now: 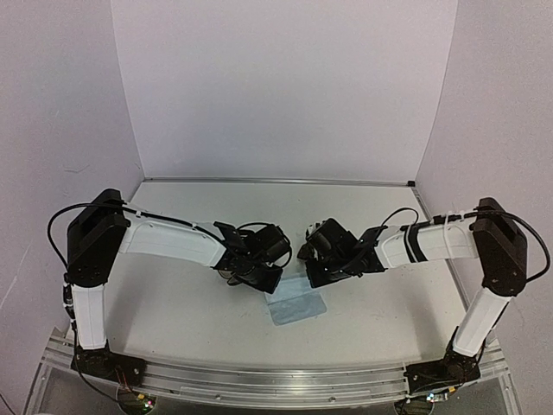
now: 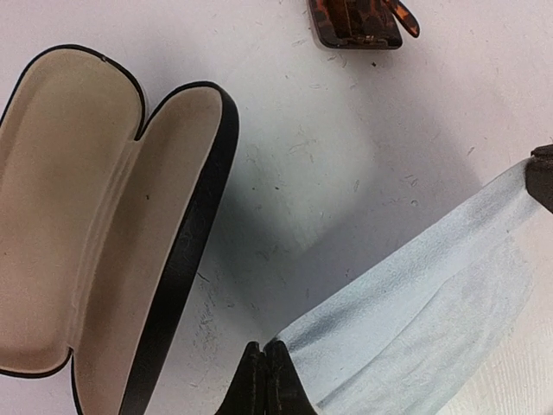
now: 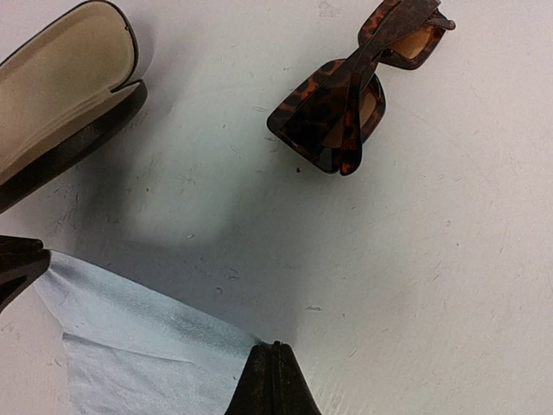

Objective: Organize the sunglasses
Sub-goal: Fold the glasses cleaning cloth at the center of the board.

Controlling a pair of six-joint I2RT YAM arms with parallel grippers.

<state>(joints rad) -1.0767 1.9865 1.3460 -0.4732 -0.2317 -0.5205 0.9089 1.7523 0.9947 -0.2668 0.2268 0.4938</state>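
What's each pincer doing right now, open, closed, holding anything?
Left pincer: closed, pinching one edge of the light blue cloth.
Right pincer: closed, pinching another corner of the same cloth.

Bare table (image 3: pixel 449 285) lies between open case (image 3: pixel 60 95), sunglasses (image 3: pixel 333 117) and cloth (image 3: pixel 130 346).

Soft, even overhead light; faint grey shadows pool on the table (image 2: pixel 346 130); wrist views sharp, top view softer.
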